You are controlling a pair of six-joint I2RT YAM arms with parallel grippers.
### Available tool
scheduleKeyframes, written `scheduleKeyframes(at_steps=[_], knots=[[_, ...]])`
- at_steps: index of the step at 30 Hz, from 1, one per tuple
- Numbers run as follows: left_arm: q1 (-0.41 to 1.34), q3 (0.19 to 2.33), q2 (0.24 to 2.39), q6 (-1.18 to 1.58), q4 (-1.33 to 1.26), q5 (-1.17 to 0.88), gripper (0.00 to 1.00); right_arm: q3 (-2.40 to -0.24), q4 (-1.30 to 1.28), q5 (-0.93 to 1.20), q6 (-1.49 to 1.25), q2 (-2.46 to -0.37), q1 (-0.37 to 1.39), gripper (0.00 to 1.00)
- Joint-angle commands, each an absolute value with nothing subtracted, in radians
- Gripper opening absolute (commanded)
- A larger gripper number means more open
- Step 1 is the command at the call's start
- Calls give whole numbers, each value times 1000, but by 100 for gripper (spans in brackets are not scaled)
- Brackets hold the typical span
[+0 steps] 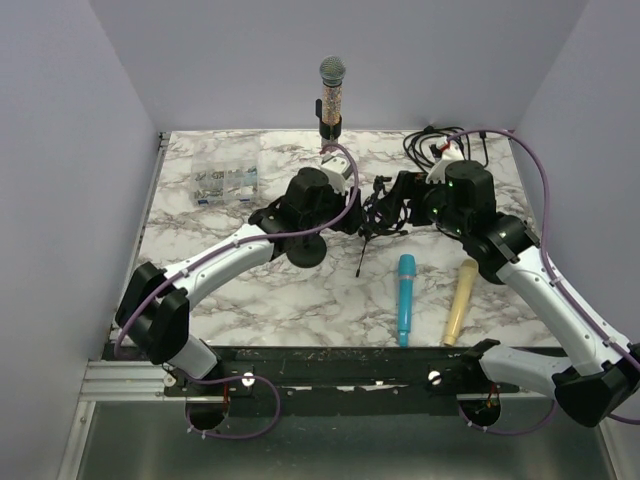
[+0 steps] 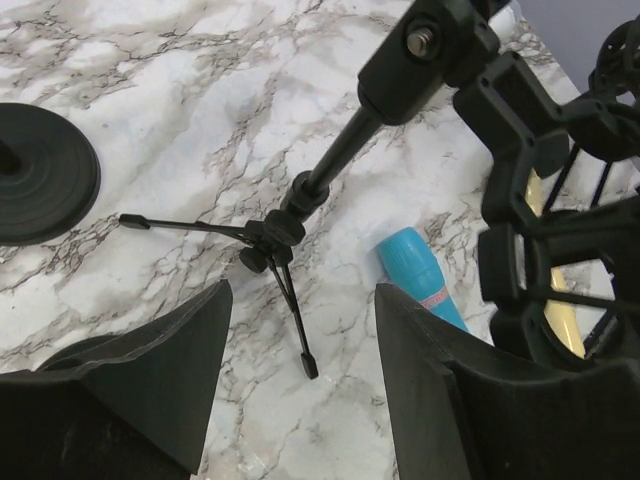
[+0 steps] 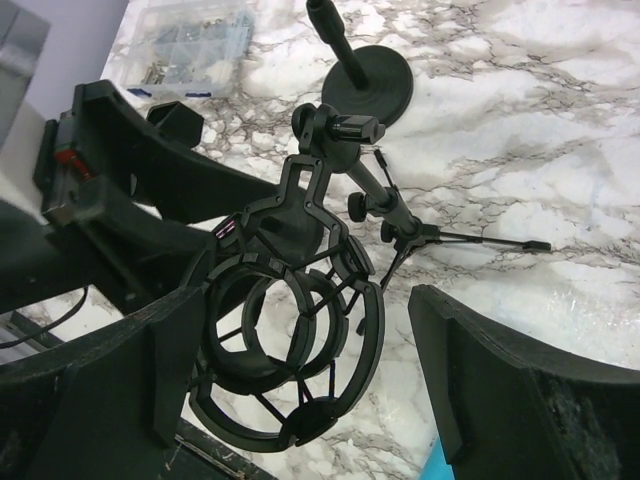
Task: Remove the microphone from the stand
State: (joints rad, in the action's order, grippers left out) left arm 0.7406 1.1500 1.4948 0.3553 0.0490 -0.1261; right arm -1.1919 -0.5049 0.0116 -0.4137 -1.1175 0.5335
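Observation:
A microphone with a silver mesh head and glittery body (image 1: 332, 90) stands upright in the clip of a tall stand, whose round black base (image 1: 306, 249) also shows in the left wrist view (image 2: 40, 170). A small black tripod stand (image 2: 280, 235) carries an empty black shock mount (image 3: 290, 340) at table centre (image 1: 380, 205). My left gripper (image 2: 300, 400) is open and empty, above the tripod's legs. My right gripper (image 3: 300, 380) is open, and the shock mount shows between its fingers. I cannot tell if they touch it.
A blue microphone (image 1: 406, 298) and a beige one (image 1: 460, 300) lie loose on the marble table near the front. A clear parts box (image 1: 225, 182) sits at the back left and a coil of black cable (image 1: 445, 140) at the back right.

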Motion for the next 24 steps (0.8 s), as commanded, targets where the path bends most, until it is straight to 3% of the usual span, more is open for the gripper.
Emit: scheduleKeyframes(at_steps=[1,13,24], knots=[[744,1226,1565,378,66,-139,59,-1158,-490,-8,-424,-1108,532,90],[705,1227,1655,476,-49,-287,59,-1137,-492,-123,-418,-1101,531,78],[654,1176,1696,519,-164,-412,56,-1138,-481,-102,-415,-1100,532,75]])
